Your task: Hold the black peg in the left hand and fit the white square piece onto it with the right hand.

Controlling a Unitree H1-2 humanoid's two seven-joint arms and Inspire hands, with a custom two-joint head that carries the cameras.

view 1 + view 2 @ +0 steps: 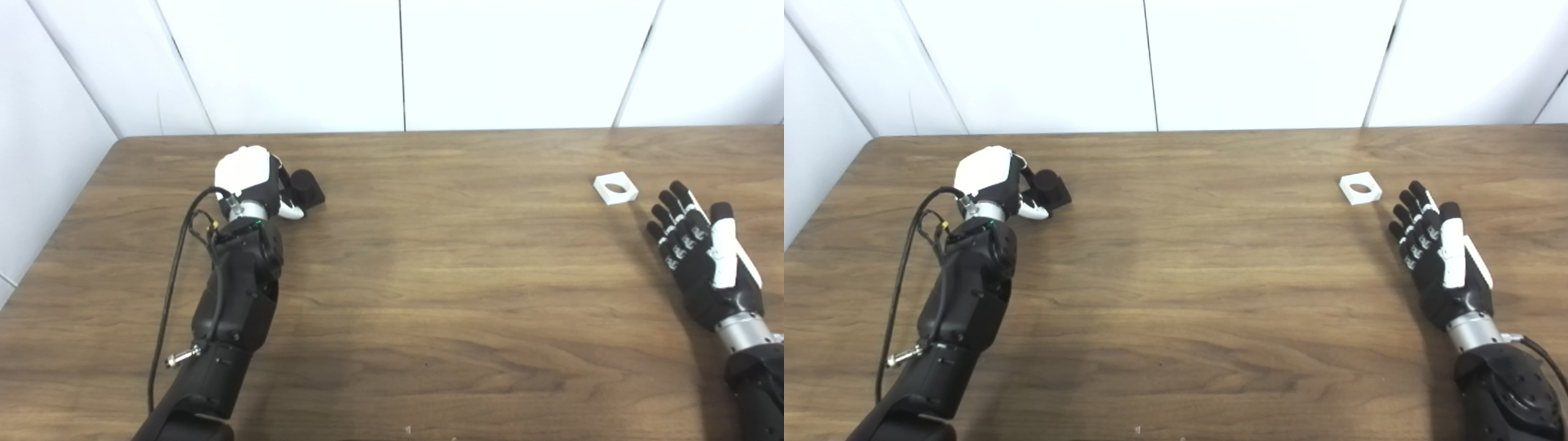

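Note:
The black peg point(306, 188) is at the table's far left, sticking out to the right of my left hand point(248, 180). That hand is curled around the peg's near end, with the white thumb under it; the fingers are hidden behind the back of the hand. The white square piece point(615, 188), with a round hole in it, lies flat on the table at the far right. My right hand point(698, 245) rests just below and to the right of the piece, fingers spread and pointing toward it, not touching it, holding nothing.
The brown wooden table point(429, 275) runs back to a white panelled wall. Its left edge slants close to my left arm. A black cable point(174, 269) loops along the left forearm.

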